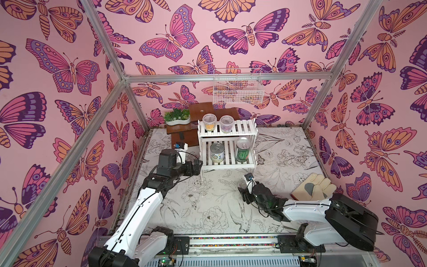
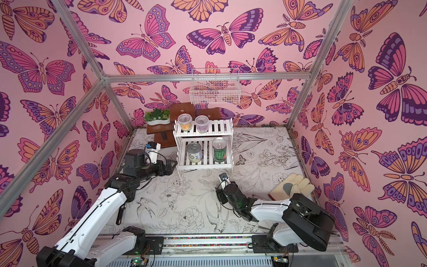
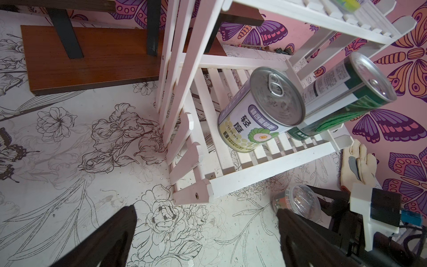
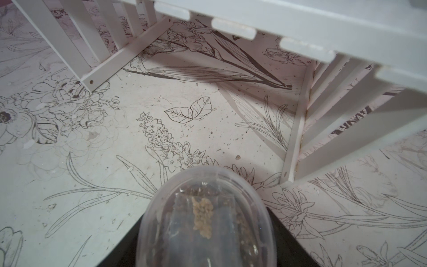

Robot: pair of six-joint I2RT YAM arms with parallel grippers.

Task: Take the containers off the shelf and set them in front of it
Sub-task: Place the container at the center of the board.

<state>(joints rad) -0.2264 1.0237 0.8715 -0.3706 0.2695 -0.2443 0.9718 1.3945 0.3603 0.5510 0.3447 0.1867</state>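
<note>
Two cups (image 1: 209, 122) on upper tier of shelf (image 1: 242, 128), two cans (image 1: 217, 155) on lower

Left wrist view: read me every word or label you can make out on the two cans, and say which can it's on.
"轻度": large dark characters on the pale-labelled can.
"LET ME PICK": small print beside them, same can.
Purple banner on that can: characters too small to read.
On the watermelon can, the fine print panel and the white characters on its green band are too blurred to read.
</note>
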